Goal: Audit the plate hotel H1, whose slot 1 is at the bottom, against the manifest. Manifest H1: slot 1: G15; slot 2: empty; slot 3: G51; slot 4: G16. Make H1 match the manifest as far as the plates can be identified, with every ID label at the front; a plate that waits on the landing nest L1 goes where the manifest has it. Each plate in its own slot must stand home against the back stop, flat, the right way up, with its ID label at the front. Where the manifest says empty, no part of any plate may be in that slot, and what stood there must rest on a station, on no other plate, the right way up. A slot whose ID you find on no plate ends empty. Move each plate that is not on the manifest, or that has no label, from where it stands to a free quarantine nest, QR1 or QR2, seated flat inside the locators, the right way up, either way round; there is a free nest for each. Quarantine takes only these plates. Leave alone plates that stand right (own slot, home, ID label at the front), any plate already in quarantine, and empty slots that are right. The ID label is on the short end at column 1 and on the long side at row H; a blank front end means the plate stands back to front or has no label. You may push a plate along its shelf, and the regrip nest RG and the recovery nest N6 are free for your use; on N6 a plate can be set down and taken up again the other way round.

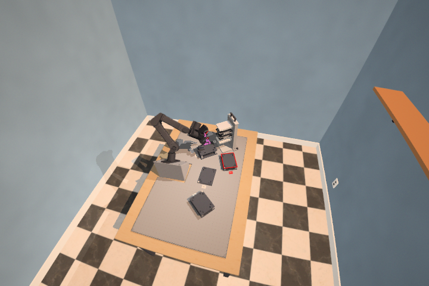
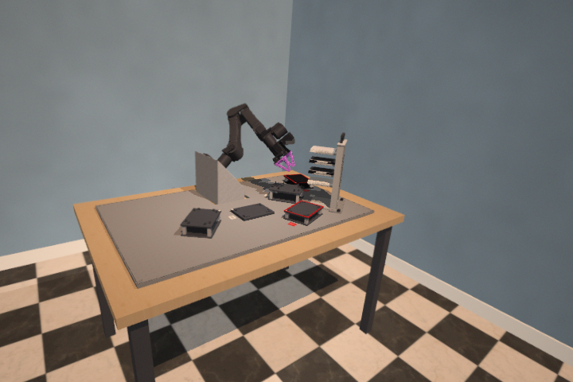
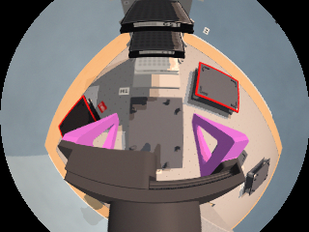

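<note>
The plate hotel H1 point(image 2: 328, 173) stands at the far right of the mat. It holds a pale plate in the top slot point(image 2: 321, 149), dark plates in the two middle slots point(image 2: 321, 160) point(image 2: 321, 170), and a pale plate in the bottom slot point(image 2: 318, 182). I can read one label, H1. In the wrist view the hotel point(image 3: 156, 26) faces me, stacked front-on. My gripper point(image 2: 285, 161) is open and empty. It hangs tilted above a dark nest point(image 2: 286, 191) in front of the hotel, and the nest shows between the purple fingers.
Two red-edged nests lie near the hotel, one in front point(image 2: 303, 210) and one behind point(image 2: 296, 178). A flat dark nest point(image 2: 252, 211) and a raised dark nest point(image 2: 200, 220) sit mid-mat. The arm's grey wedge base point(image 2: 217, 182) stands at the back.
</note>
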{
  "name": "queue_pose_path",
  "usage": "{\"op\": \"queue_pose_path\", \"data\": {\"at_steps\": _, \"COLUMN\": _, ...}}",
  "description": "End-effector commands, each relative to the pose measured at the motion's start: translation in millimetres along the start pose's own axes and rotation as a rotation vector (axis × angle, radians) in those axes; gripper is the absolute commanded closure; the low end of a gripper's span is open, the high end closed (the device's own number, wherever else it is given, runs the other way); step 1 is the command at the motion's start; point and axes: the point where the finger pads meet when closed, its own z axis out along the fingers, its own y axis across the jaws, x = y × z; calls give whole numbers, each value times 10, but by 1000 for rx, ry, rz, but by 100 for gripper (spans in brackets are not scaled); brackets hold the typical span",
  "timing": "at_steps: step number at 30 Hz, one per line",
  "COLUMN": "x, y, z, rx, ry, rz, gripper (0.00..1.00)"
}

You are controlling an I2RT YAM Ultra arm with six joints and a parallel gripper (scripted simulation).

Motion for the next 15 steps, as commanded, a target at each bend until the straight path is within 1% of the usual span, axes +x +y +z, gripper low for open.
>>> {"op": "queue_pose_path", "data": {"at_steps": 1, "x": -160, "y": 33, "z": 50, "rx": 1, "ry": -26, "rz": -13, "gripper": 0}}
{"op": "queue_pose_path", "data": {"at_steps": 13, "x": -276, "y": 30, "z": 163, "rx": 1, "ry": -27, "rz": -13, "gripper": 0}}
{"op": "queue_pose_path", "data": {"at_steps": 15, "x": -276, "y": 30, "z": 163, "rx": 1, "ry": -27, "rz": -13, "gripper": 0}}
